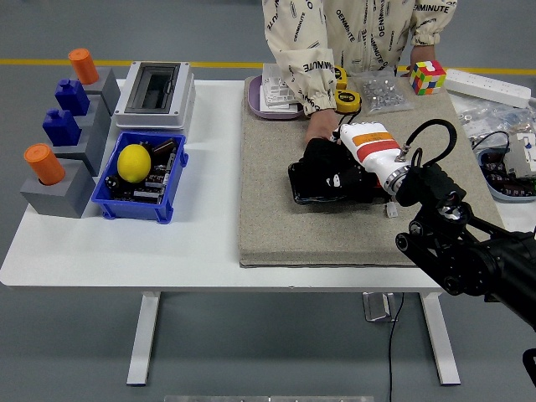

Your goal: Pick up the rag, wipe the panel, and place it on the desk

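A mat [276, 226] covers the table's [126, 251] middle and right. On the mat near its middle lies the panel [322, 186], with the robot's right hand [331, 167] on it; a person's hand [319, 129] touches the panel's 12 o'clock edge. At the mat's 12 o'clock edge sit a tray [266, 107], a tape measure [347, 100], a bag of hardware [381, 90] and a Rubik's cube [426, 77]. At 9 o'clock a bin [126, 208] holds a lemon [133, 162]; behind it stands a distribution box [156, 95], and block holders [71, 142] line the table's 9 o'clock edge.
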`<state>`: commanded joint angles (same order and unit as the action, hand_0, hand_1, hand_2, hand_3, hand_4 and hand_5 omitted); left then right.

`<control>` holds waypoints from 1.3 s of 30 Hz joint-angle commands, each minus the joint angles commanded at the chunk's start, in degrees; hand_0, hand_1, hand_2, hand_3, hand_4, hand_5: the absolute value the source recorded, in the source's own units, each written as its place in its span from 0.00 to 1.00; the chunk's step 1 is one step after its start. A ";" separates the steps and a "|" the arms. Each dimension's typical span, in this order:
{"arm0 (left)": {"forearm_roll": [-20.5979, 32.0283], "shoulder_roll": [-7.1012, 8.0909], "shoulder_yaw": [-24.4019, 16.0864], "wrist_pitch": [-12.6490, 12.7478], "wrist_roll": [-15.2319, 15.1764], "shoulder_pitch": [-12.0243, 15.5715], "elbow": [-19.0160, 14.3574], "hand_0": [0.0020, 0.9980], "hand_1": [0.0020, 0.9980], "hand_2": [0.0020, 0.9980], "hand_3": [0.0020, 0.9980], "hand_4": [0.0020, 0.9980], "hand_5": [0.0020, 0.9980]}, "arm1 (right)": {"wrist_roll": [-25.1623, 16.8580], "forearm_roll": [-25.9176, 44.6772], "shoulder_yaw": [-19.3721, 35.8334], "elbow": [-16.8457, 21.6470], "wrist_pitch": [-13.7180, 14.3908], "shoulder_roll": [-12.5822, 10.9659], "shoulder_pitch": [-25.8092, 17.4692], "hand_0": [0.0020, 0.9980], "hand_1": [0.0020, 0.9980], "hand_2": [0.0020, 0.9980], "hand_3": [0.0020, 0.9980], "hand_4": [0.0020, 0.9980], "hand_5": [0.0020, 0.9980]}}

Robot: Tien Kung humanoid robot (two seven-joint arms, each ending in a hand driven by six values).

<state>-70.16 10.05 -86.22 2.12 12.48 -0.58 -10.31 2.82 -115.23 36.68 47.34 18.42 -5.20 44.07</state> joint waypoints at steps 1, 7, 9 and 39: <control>0.05 0.01 0.06 -0.01 -0.02 -0.04 0.00 0.65 0.70 0.74 0.57 0.60 0.48 | 0.02 -0.02 -0.12 0.03 -0.01 0.25 0.12 0.22 0.31 0.35 0.39 1.00 0.09; 0.05 0.08 0.06 -0.01 -0.04 -0.06 0.00 0.65 0.70 0.74 0.57 0.60 0.48 | 0.29 -0.01 -1.50 0.62 -0.23 1.84 0.52 0.22 0.31 0.35 0.40 1.00 0.09; -0.01 0.10 -0.01 0.00 -0.03 -0.03 0.00 0.65 0.70 0.74 0.57 0.60 0.48 | 0.36 0.09 -2.05 1.08 -0.26 2.18 0.52 0.22 0.31 0.35 0.40 1.00 0.09; 0.02 0.05 0.06 0.00 -0.05 -0.03 0.00 0.65 0.70 0.74 0.57 0.60 0.48 | 0.14 -0.14 -1.68 -1.94 -0.54 -0.76 -0.26 0.22 0.31 0.35 0.39 1.00 0.10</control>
<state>-70.13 10.11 -86.16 2.11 12.44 -0.61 -10.31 2.97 -115.37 34.99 45.40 17.89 -5.96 43.81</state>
